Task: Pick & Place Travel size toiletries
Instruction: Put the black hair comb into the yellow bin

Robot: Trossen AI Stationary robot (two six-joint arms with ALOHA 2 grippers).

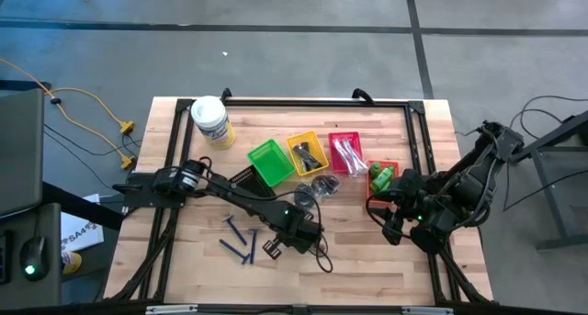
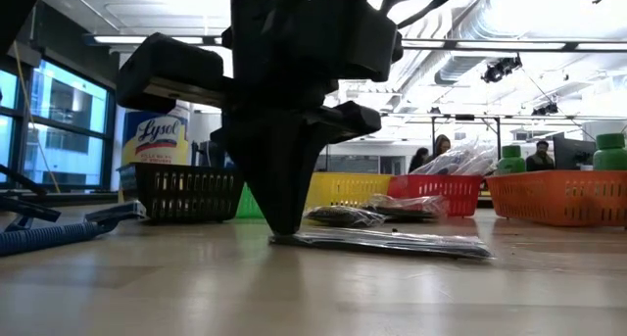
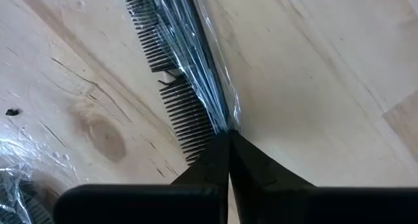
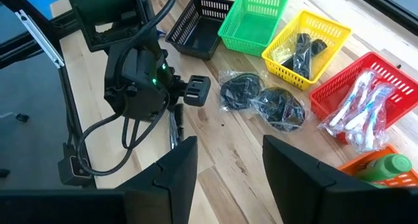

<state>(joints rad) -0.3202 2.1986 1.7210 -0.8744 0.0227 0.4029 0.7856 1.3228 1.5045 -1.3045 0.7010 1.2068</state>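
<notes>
The bagged comb (image 3: 179, 67) lies flat on the counter (image 1: 367, 260), right under the left hand (image 3: 227, 138). Its long side runs straight away from the hand. The two fingers are pinched together on the near end of its clear bag. The far end is cut off, and I think the yellow basket is where it goes. The right hand (image 4: 228, 162) waits open, well apart.

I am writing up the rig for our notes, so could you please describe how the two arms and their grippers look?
Both arms are dark, nearly black, built of chunky jointed segments. The left gripper carries a small green indicator light on its wrist housing, and black cables loop from that housing. Its fingers are dark and taper to thin tips. The right gripper has broad, flat, dark fingers, and a green light shows near its wrist from above.
</notes>
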